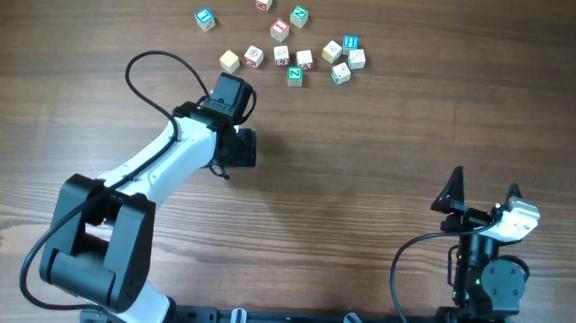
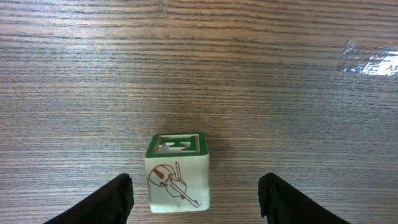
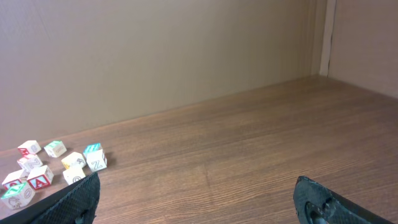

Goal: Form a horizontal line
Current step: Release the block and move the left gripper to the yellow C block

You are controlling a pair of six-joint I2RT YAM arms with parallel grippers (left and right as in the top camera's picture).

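A green-topped cube [image 2: 178, 174] with a red violin drawing on its near side rests on the wood between the fingers of my left gripper [image 2: 196, 190]. The jaws are open, with a gap on each side of the cube. In the overhead view this gripper [image 1: 240, 147] covers the cube. Farther back, a yellowish cube [image 1: 229, 61] and three pale cubes [image 1: 253, 55] [image 1: 282, 54] [image 1: 304, 58] lie in a rough row. My right gripper [image 1: 483, 199] [image 3: 199, 205] hangs open and empty at the near right.
Loose cubes surround the row: blue-faced ones [image 1: 206, 18] [image 1: 351, 43], a red-faced one [image 1: 279, 28], green-faced ones [image 1: 299, 16] [image 1: 293, 76] and more pale ones [image 1: 340, 73]. The right wrist view shows the cluster [image 3: 56, 163] at far left before a beige wall.
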